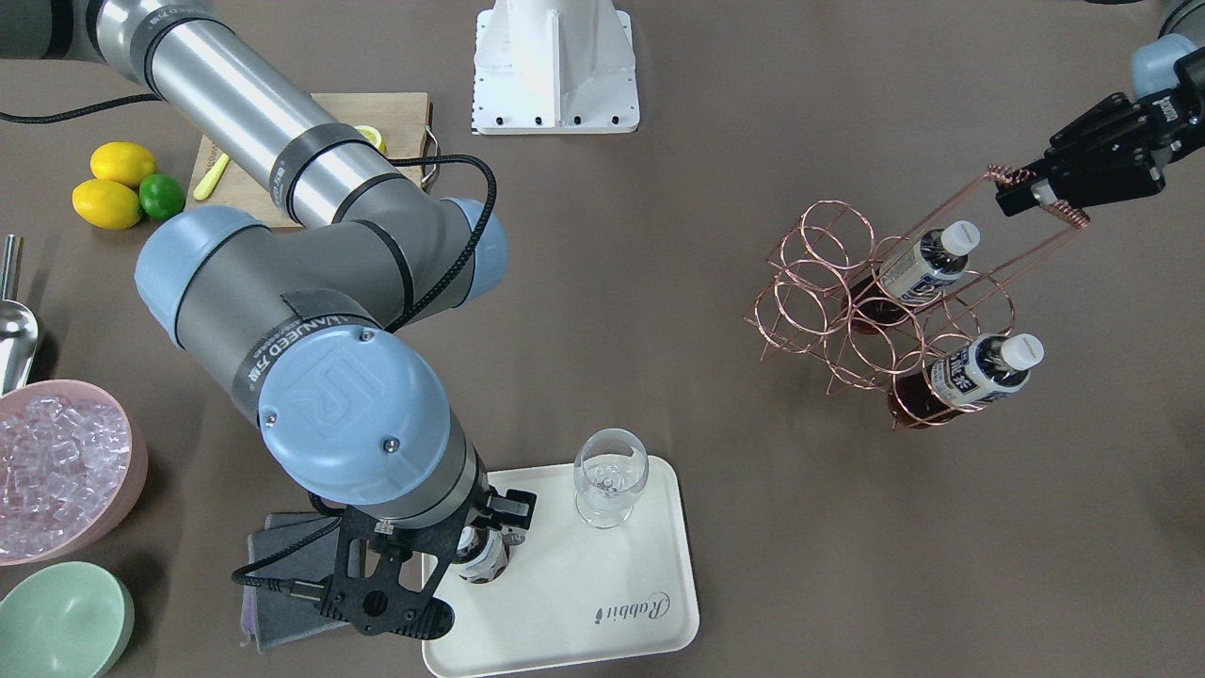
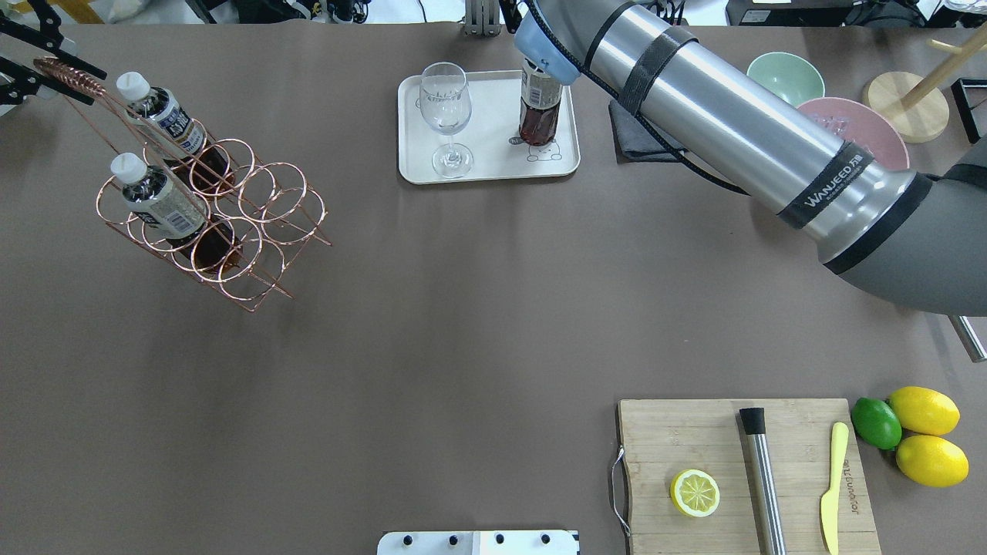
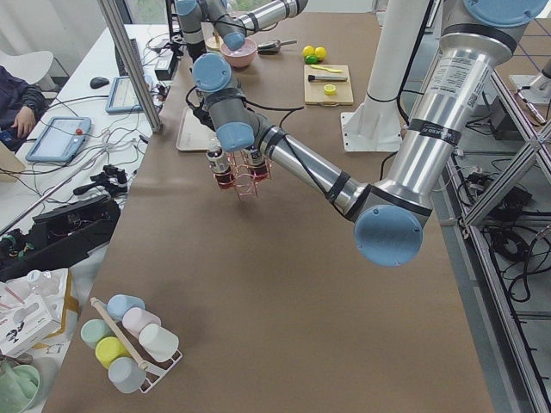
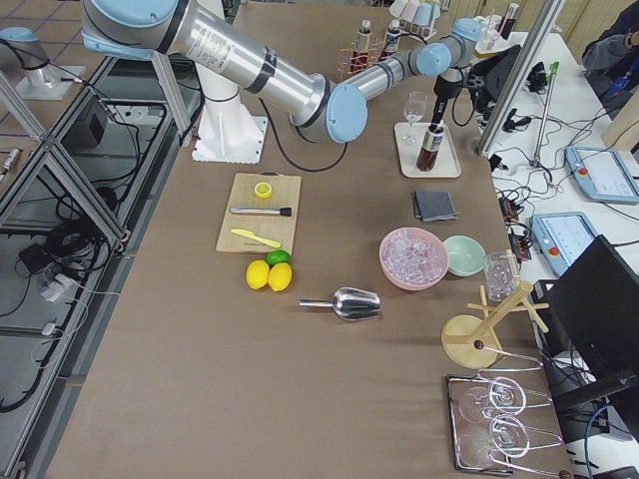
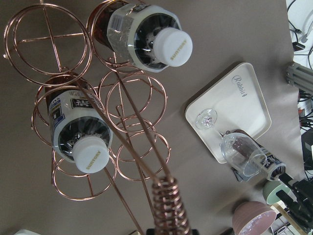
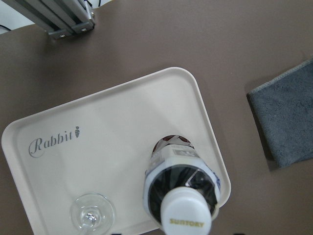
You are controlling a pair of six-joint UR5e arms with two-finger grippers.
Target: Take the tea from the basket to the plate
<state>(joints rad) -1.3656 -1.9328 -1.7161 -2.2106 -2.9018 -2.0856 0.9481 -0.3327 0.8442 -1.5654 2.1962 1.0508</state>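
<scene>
One tea bottle [image 1: 482, 557] stands upright on the cream "Rabbit" plate [image 1: 612, 584], beside a clear glass [image 1: 610, 476]. My right gripper [image 1: 480, 527] is straight above it, opening around its top. The bottle also shows in the overhead view [image 2: 540, 108] and the right wrist view [image 6: 183, 196]. My left gripper [image 1: 1028, 193] is shut on the coiled handle of the copper wire basket [image 1: 847, 311], far from the plate. Two tea bottles [image 1: 927, 266] [image 1: 974, 369] sit in the basket's rings. The basket hangs above the table.
A wooden cutting board [image 2: 694, 439] holds a lemon half, a metal muddler and a yellow knife. Two lemons and a lime [image 2: 875, 422] lie beside it. A pink bowl of ice [image 1: 56, 461], a green bowl [image 1: 61, 617], a grey cloth [image 1: 282, 584] and a scoop [image 1: 14, 330] lie near the plate.
</scene>
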